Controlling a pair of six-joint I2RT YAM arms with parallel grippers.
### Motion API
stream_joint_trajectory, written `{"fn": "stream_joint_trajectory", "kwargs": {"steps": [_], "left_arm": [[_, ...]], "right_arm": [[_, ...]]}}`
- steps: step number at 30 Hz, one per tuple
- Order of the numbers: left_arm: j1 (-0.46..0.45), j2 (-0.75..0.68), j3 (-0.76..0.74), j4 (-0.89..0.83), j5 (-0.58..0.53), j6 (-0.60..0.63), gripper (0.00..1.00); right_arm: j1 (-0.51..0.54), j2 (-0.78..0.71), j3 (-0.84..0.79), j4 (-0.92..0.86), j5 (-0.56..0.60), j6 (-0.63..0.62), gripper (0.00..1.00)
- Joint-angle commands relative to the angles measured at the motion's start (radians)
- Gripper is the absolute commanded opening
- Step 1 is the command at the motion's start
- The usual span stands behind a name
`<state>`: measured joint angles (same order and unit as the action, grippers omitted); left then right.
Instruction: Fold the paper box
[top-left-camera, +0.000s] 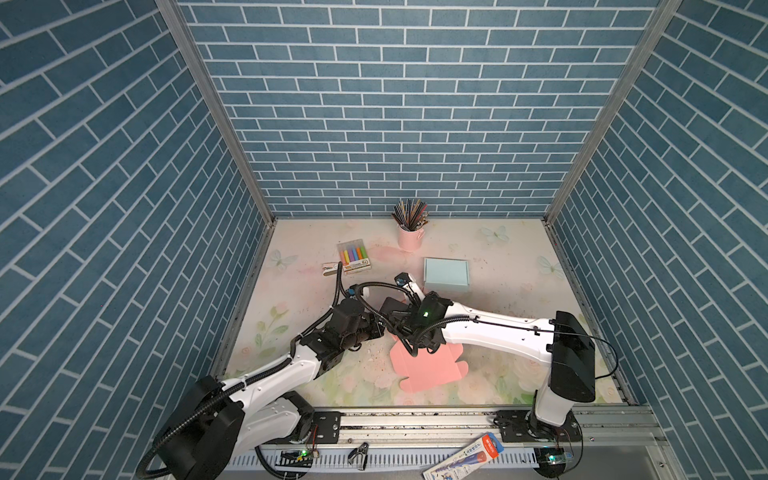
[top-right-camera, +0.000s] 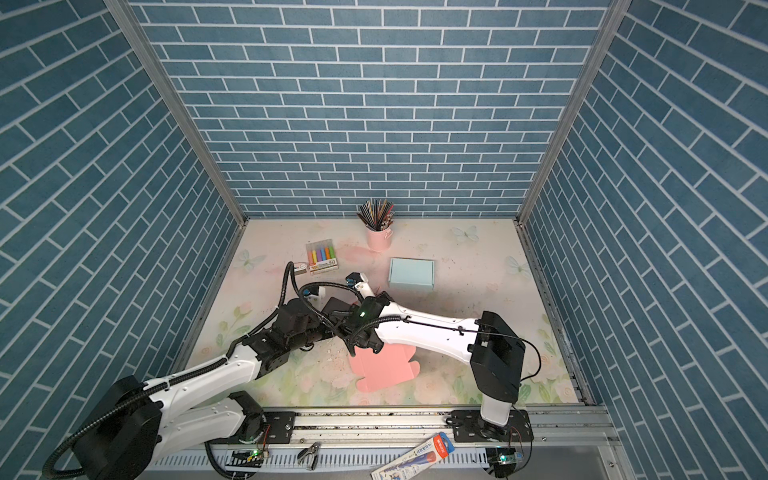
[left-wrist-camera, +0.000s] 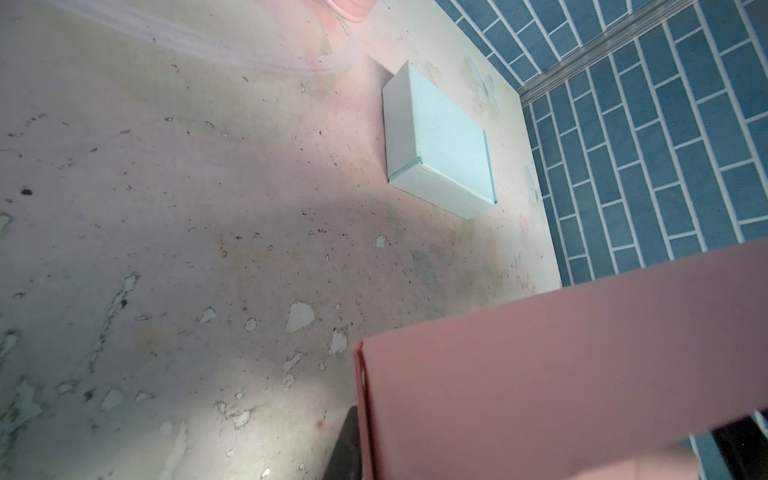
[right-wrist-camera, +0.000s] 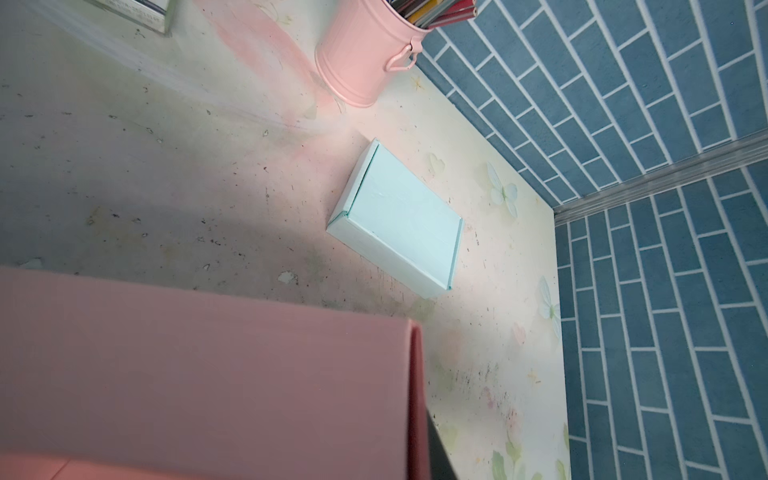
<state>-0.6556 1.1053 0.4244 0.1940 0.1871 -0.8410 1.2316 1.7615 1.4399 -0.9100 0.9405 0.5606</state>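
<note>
The pink paper box (top-left-camera: 419, 368) (top-right-camera: 384, 368) lies part-unfolded on the mat at the front middle, its far end raised under both wrists. My left gripper (top-left-camera: 376, 328) and right gripper (top-left-camera: 401, 332) meet over that end, their jaws hidden by the arms in both top views. In the left wrist view a doubled pink wall (left-wrist-camera: 540, 374) fills the jaws, with one dark finger (left-wrist-camera: 347, 453) pressed against its folded edge. In the right wrist view the pink wall (right-wrist-camera: 208, 374) sits the same way against one dark finger (right-wrist-camera: 436, 453); the other finger is hidden.
A finished light-blue box (top-left-camera: 446, 273) stands just beyond the grippers. A pink cup of pencils (top-left-camera: 410, 235) is at the back. A marker pack (top-left-camera: 354, 255) and a small carton (top-left-camera: 331, 269) lie back left. Brick walls close three sides.
</note>
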Motion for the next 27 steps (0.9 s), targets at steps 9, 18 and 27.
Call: {"fn": "stream_joint_trajectory", "kwargs": {"steps": [9, 18, 27], "left_arm": [[-0.013, -0.020, 0.030, 0.027, 0.020, 0.005, 0.14], [-0.020, -0.016, 0.035, 0.028, 0.013, 0.002, 0.14], [-0.021, 0.008, 0.042, 0.033, -0.004, 0.015, 0.14]], "right_arm": [[0.000, -0.013, -0.018, -0.006, 0.024, 0.052, 0.00], [0.005, 0.002, -0.016, -0.014, 0.044, 0.046, 0.00], [0.038, -0.056, -0.012, 0.054, 0.010, 0.035, 0.28]]}}
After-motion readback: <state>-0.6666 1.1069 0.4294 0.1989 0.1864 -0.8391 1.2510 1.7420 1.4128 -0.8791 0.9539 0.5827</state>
